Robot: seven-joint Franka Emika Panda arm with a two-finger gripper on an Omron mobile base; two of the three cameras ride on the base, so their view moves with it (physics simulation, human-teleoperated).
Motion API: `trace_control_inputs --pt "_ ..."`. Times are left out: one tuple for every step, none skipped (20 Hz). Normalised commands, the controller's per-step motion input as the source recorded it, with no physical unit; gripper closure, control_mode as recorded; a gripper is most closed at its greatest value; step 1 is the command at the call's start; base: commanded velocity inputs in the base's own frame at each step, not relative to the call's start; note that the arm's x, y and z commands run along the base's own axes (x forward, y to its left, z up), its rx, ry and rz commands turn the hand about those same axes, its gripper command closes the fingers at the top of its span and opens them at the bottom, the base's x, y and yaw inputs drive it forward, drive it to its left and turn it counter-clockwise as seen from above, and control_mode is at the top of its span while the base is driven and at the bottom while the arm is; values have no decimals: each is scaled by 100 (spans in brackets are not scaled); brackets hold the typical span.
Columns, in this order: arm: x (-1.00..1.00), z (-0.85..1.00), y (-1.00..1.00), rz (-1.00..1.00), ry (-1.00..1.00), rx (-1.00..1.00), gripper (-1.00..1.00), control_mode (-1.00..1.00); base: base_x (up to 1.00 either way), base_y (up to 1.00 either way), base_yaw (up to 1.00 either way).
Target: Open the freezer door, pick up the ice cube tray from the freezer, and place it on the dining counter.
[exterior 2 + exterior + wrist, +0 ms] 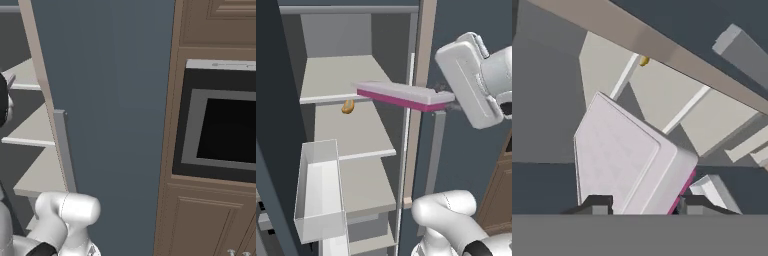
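I have the gripper [639, 204] closed on the near end of the tray [401, 95], its two dark fingertips [594, 204] pressed against the tray's top and underside, the jaws only part open because the tray fills the gap between them. In the left base view the tray hangs level in the air, its far end by the top shelf at about 10 o'clock from the hand, its near end out past the front of the freezer [336, 45]. It is a thin flat slab with rounded corners, a pale lilac-white top faintly embossed with a grid of cells and a magenta-pink band along its side. The freezer is open, a narrow grey box with matte walls, and I count four pale grey flat shelves in it. One small orange-brown lump [347, 106] lies under the top shelf's front lip, at about 7 o'clock from the tray's far end. On the inside of the door [268, 165] at 8 o'clock I count two clear square-cornered bins [318, 192]. In the right base view a plain slate-blue panel [115, 115] with one long grey handle [65, 150] stands beside brown wood cabinets [200, 220] and one black-glass oven [225, 130].
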Motion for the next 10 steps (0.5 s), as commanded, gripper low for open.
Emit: trace_control_inputs --pt "-100 13 -41 12 -11 4 100 -100 0 0 0" --pt "-98 16 -49 12 -12 4 100 -100 0 0 0" --pt "-92 16 -54 11 -13 4 100 -100 0 0 0" --pt "-89 14 -56 10 -13 3 100 -100 0 0 0" --pt "-82 4 -56 9 -15 2 100 -100 0 0 0" --pt "-72 7 -59 8 -13 1 100 -100 0 0 0" --pt "-55 0 -61 6 -9 1 100 -100 0 0 0" --pt "-56 0 -61 6 -9 1 100 -100 0 0 0" --pt "-52 8 -66 7 -9 0 100 -100 0 0 0" --pt "-39 1 -66 5 -5 0 100 -100 0 0 0"
